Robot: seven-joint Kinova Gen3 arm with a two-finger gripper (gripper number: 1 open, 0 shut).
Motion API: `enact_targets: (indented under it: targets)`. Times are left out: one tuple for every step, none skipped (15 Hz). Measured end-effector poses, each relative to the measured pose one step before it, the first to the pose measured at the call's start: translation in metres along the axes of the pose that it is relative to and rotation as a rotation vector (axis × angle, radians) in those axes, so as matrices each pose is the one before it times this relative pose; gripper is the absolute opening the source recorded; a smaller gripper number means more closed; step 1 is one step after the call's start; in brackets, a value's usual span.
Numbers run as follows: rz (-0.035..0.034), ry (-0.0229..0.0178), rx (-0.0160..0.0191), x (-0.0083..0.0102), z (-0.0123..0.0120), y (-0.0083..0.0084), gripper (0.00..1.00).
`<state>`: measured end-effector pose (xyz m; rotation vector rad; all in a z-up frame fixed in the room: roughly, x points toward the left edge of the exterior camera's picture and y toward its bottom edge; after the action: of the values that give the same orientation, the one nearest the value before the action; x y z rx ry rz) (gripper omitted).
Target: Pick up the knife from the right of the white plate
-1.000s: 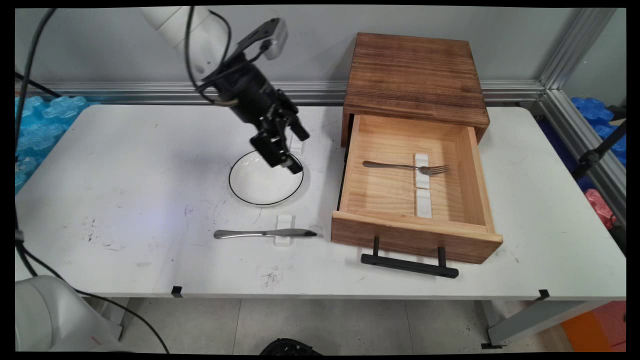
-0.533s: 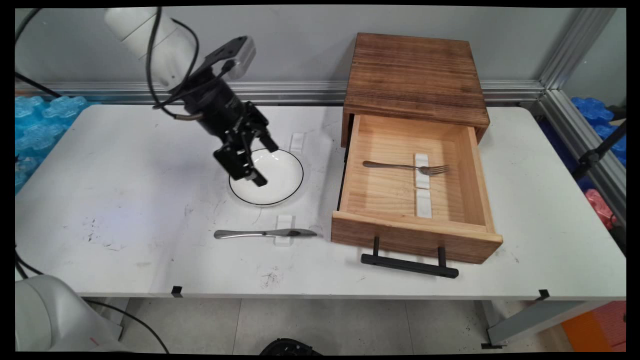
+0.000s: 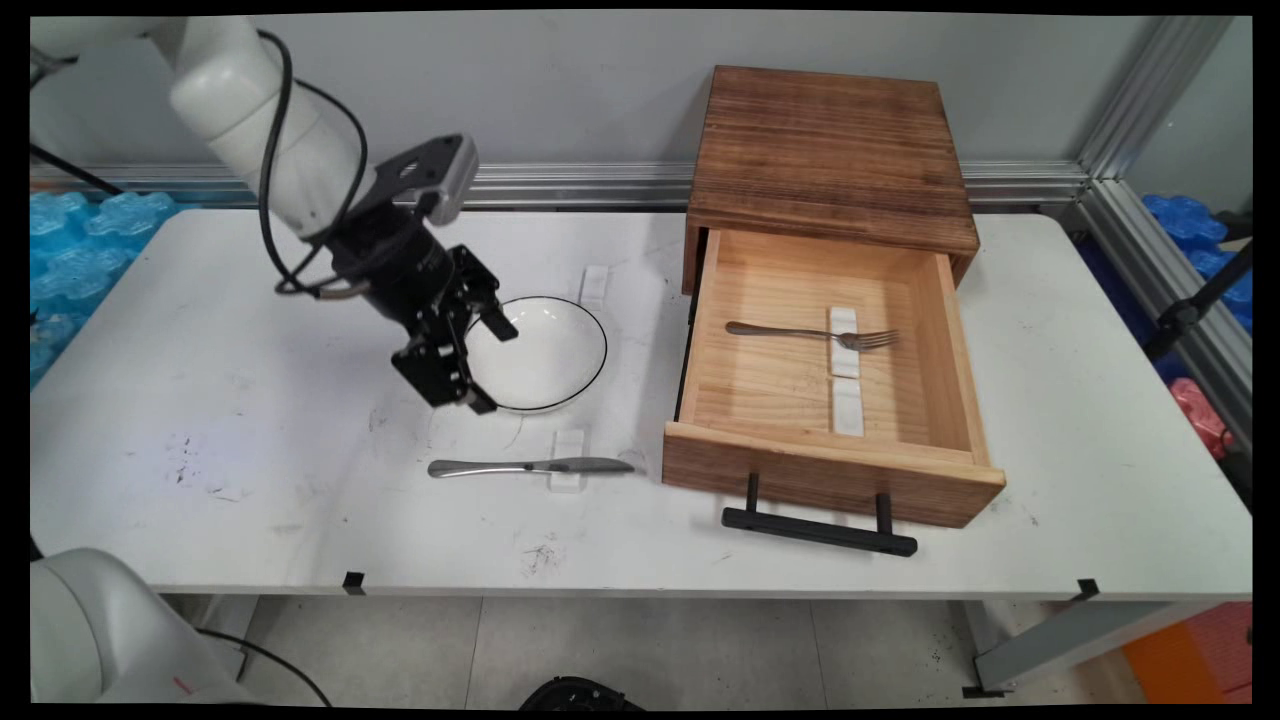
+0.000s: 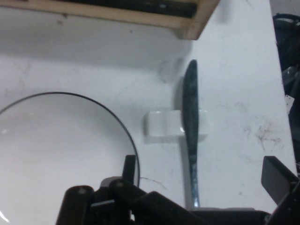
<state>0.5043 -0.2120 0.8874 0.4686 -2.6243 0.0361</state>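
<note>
White tabletop lies bare toward its left edge. Tilted down from upper left, the gripper hangs open and empty over the plate's left rim. Nearer the front edge a knife rests on a white block; right, an open wooden drawer holds a fork.

The claw hung open and empty, low over the left rim of the plate. One black finger was at the plate's rim and the other out over the bare bench. The plate was round and white with a thin black line round its rim, and it sat flat on the bench. A silver knife lay just in front of it. Its handle pointed left, and its blade lay across a small white block.
</note>
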Motion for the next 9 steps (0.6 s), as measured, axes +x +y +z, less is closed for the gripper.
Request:
enact_targets:
  targets:
    - [-0.00538,-0.0024,0.00297,-0.0006,0.00291,0.00334,1.0]
    - [-0.00496,-0.00174,0.003,-0.00046,0.00263,0.003,1.0]
    - [-0.00604,-0.00312,0.00281,-0.00019,0.00483,0.0045,1.0]
    - [-0.00784,-0.0028,0.00358,-0.00076,0.00539,0.00507,1.0]
    - [-0.0053,-0.00285,0.00281,-0.00061,0.00466,0.00393,1.0]
    - [-0.00426,-0.00316,0.00332,-0.00096,0.00462,0.00347,1.0]
    - [-0.00268,-0.00209,0.0022,-0.0007,0.00293,0.00216,1.0]
    - [-0.00213,-0.00292,0.00443,-0.00117,0.00436,0.00258,1.0]
    - [-0.00147,-0.00371,0.00465,-0.00176,0.00478,0.00252,1.0]
